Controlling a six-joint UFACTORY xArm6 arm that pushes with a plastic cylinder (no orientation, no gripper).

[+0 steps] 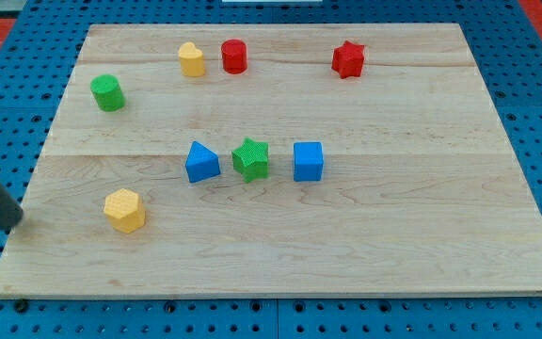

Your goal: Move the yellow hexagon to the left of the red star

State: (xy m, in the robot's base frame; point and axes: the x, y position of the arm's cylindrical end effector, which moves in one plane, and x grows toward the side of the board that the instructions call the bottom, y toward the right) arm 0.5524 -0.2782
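Item, approach step: you had my tip (14, 226) at the bench's (393, 254) left edge, no jaws fitted, well left of the yellow hexagon (124, 210), which needed pushing up-right toward the red star (347, 59).

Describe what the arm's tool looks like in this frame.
Only a short stretch shows at the view's left edge: a straight, plain dark rod, near black, ending in my tip. No cables, markings or labels are visible on it. The rest of the arm is out of frame.

Bright, even light; soft shadows.
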